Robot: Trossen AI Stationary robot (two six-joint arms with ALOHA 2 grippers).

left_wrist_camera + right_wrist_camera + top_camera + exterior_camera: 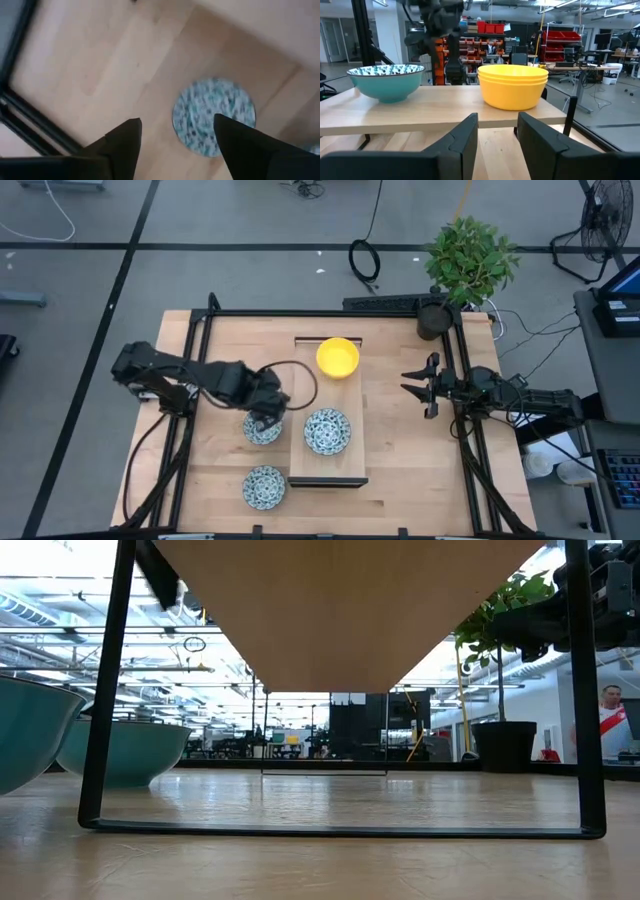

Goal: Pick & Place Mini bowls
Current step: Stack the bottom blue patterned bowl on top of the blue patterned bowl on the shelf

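Note:
A stack of nested yellow bowls [338, 357] [512, 85] stands at the far end of the raised wooden tray [300, 380]. One patterned bowl [327, 431] [385, 80] sits on the tray's near half. Two more patterned bowls rest on the table left of the tray, one [262, 428] beside it and one [264, 487] nearer the front edge. My left gripper [268, 412] [177, 120] hovers open over the bowl beside the tray, and a patterned bowl [214, 117] shows below its fingers. My right gripper [408, 383] [497, 117] is open, level, right of the tray and pointing at it.
The tray stands on a thin black metal frame [100, 740] with open room beneath it. A potted plant [465, 265] sits at the table's far right corner. Black rails [200, 380] run along the table's sides. A person [610, 725] stands in the room beyond.

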